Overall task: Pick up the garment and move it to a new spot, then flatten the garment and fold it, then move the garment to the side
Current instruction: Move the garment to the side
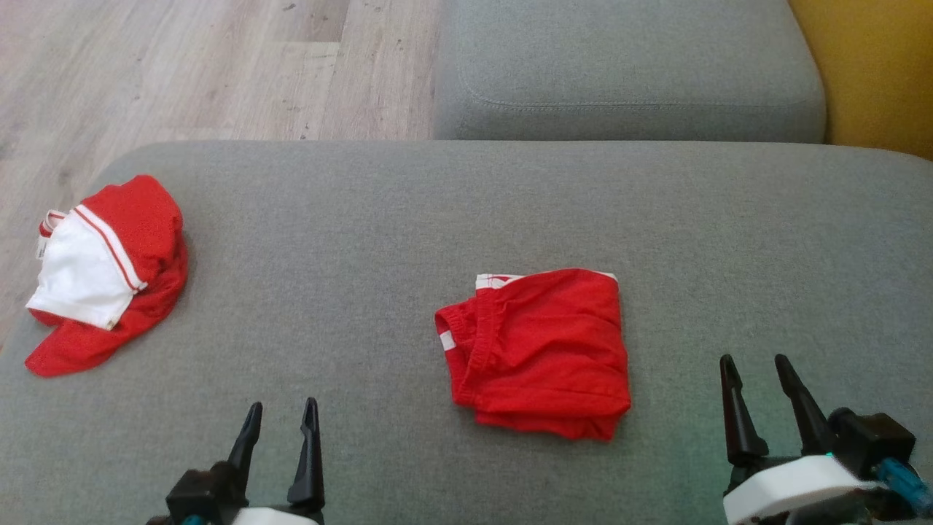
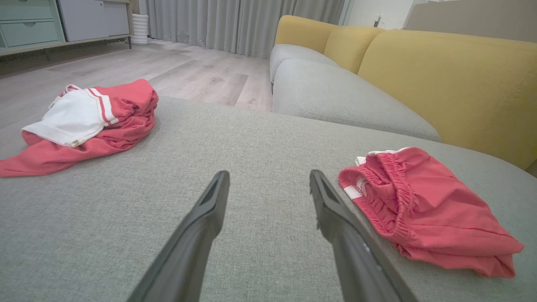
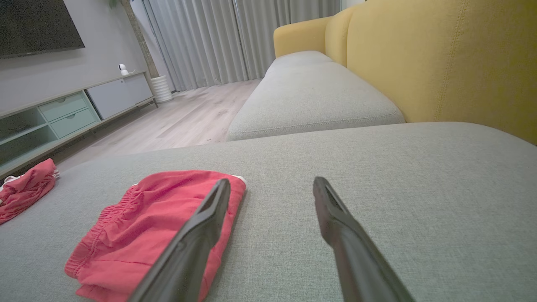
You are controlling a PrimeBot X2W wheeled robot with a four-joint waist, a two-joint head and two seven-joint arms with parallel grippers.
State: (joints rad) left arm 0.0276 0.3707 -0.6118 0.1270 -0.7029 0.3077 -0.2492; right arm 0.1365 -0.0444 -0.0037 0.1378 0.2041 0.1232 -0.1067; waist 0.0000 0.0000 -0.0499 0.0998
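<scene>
No legible text or labels

Red shorts (image 1: pixel 539 350), folded, flat on grey cushion (image 1: pixel 350 219)

Red shorts (image 1: pixel 539 350): soft matt cloth; sofa cushion (image 1: pixel 350 240): coarse woven fabric; floor (image 1: pixel 182 65): wood-look, perhaps laminate.

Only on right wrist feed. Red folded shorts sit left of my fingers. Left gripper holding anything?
Observer: No. The left gripper is open and empty.
Operator: Red lump at my far left, all red?
Observer: No. That second garment has a white panel with red-striped trim, and it lies crumpled by the cushion's left edge.
Operator: Shorts from above?
Observer: The folded shorts look roughly square, waistband toward the robot's left, lying ahead of and between the left gripper and the right gripper.
</scene>
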